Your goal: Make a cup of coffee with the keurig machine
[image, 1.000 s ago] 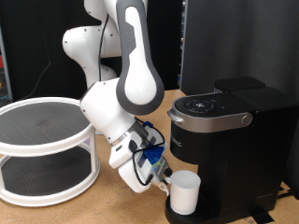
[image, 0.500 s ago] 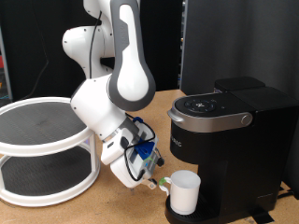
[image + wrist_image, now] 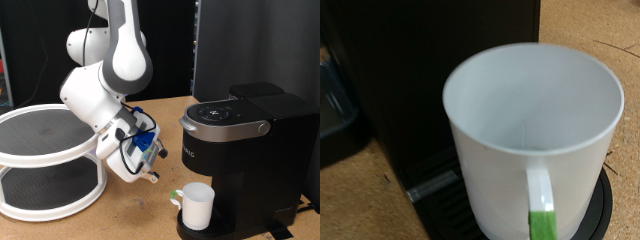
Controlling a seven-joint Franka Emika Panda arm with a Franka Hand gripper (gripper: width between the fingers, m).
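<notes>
The cup [image 3: 198, 205], a plain white mug, is seen standing upright on the round drip tray [image 3: 232, 231] at the base of the keurig machine [image 3: 245, 150], under the overhanging silver-rimmed top, with its handle turned toward the exterior view's left. A small green mark is shown at the handle. In the wrist view the cup [image 3: 535, 140] fills most of the picture, its inside white and bare, the handle with the green mark facing the camera, and the black front of the keurig machine [image 3: 410, 70] rises just behind it; the dark tray [image 3: 602, 205] is visible beneath the mug. The gripper [image 3: 150, 176] is found to the exterior view's left of the cup, above the wooden table [image 3: 130, 220], and apart from the mug. Compared with the earlier pictures, the gripper has been drawn back and raised: a second ago its fingertips were right at the cup's handle, half a second ago a little off it, and now a clear gap of table is left between them. The cup has not been shifted over that time. The fingers are wide apart, though they are small and partly hidden by blue fittings. A white two-tier round rack [image 3: 45, 160] is placed at the exterior view's left.
</notes>
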